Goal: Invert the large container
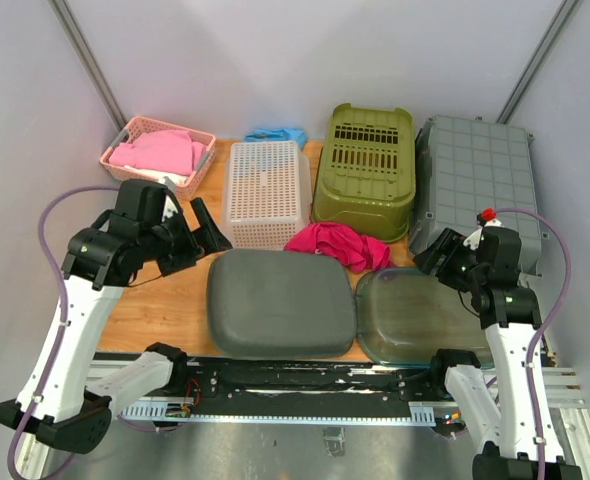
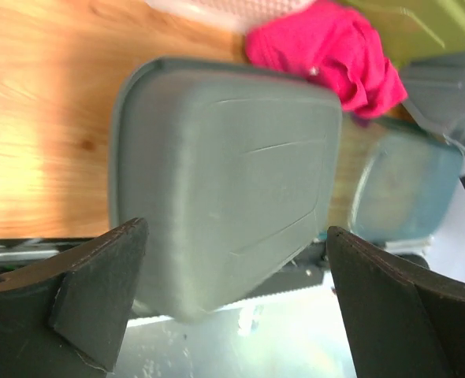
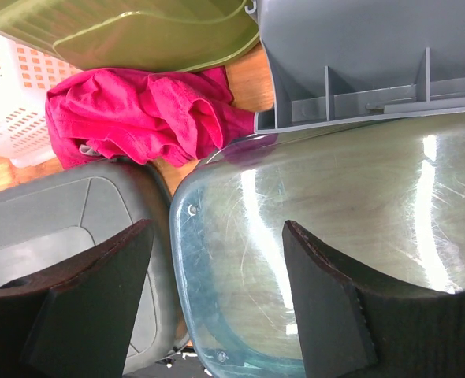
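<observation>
Wooden table (image 1: 165, 300), pale walls all round, and I am looking down through both wrists with nothing held.

My left gripper (image 2: 236, 236) has its fingers spread wide and grips nothing. It hangs off the far-left corner of the grey tub (image 1: 280, 303), apart from it, and its camera looks across the tub's flat base. My right gripper (image 3: 217, 228) is spread too and also grips nothing. It hovers over the clear tub (image 1: 410, 315) at the near right, which lies bottom up just beside the grey one.

I take the grey tub to be the large container. It sits near centre, close to the arm bases, with its rim down on the wood and its smooth bottom facing up. Judged from that, the flip looks done, and open fingers held clear are what I would want after letting go. A ribbed grey crate (image 1: 480, 175) at the far right rivals it in size, so I cannot be sure which one is meant; it also shows its underside.

Between the tubs and the far row lies a bunched magenta cloth (image 1: 335, 243), touching the grey tub's far edge. Behind it stand a green basket (image 1: 367, 165) and a white basket (image 1: 265, 190), both inverted. A pink basket (image 1: 155, 122) sits upright at the far left with pink fabric inside.
</observation>
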Action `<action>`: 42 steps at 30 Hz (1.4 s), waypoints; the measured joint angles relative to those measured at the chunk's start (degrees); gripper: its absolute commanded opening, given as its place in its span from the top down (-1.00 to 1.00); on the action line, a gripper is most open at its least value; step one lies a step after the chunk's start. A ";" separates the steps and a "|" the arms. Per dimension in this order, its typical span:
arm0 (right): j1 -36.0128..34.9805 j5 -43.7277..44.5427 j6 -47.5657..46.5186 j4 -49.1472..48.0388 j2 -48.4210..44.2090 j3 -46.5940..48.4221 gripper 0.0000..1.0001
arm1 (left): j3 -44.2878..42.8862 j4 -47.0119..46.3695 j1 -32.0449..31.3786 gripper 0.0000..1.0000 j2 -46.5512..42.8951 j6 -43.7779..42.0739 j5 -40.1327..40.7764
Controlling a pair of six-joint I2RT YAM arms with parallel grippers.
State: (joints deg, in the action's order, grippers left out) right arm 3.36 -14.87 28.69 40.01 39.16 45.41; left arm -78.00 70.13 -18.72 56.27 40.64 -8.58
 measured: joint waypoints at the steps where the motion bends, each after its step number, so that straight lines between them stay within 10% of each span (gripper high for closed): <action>1: -0.02 -0.02 0.00 0.00 -0.02 0.00 -0.38 | -1.44 0.81 0.00 -0.98 0.11 -0.48 2.05; 17: -0.22 1.40 -1.07 0.35 0.15 0.07 -0.52 | -4.42 -4.50 -0.28 -0.98 0.50 -6.23 20.61; 25: -0.22 4.00 -1.95 2.38 2.32 1.33 -0.53 | 8.52 -19.63 -12.87 -0.98 5.35 -7.74 25.20; 42: -0.24 15.87 -4.98 -2.16 6.10 28.52 -0.54 | 8.96 -48.39 -15.93 -0.98 3.91 -20.85 25.94</action>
State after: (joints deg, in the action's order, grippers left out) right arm 3.11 0.99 23.70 37.85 45.25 73.93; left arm -69.04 21.74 -34.65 60.18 19.79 17.37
